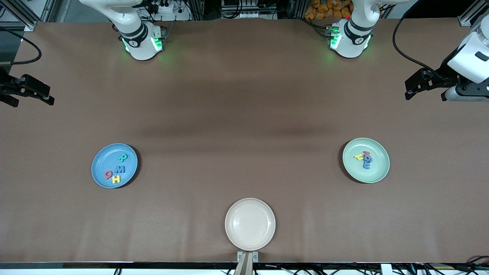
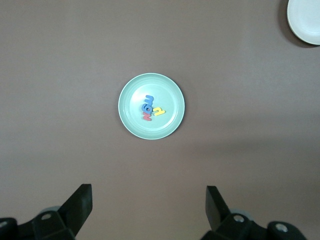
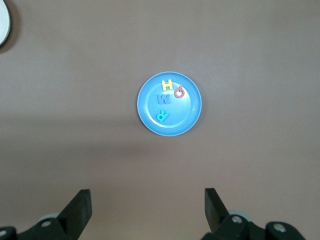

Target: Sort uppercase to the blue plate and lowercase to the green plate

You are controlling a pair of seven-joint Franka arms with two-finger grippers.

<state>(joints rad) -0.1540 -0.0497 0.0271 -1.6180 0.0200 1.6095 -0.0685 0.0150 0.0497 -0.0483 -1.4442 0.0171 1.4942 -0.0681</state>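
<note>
Nearest the front camera, a beige plate (image 1: 250,224) sits bare on the counter (image 1: 244,114) between the two coloured plates, and we leave it alone. Farther from the camera, toward the right arm's end, the blue plate (image 1: 114,165) holds the four uppercase (image 1: 117,169) letters: yellow H (image 1: 116,178), red Q (image 1: 108,175), blue W (image 1: 120,169) and teal R (image 1: 123,157), all lying flat inside the rim. Toward the left arm's end, the green plate (image 1: 366,160) carries the lowercase (image 1: 365,157) letters bunched together near its middle, some touching or overlapping; we make out yellow, red and blue pieces there. No letter lies loose on the counter.

Farther still, the right gripper (image 1: 47,97) hangs over the counter's edge at its own end, jaws released and holding nothing. The left gripper (image 1: 412,91) hangs likewise over its end, jaws spread wide and empty. Both arms wait clear of the plates.

We judge the sort finished. To close it well, we would check each plate from above through the wrist views, confirm four letters on each, and keep both grippers high and away so nothing gets nudged off a rim.
</note>
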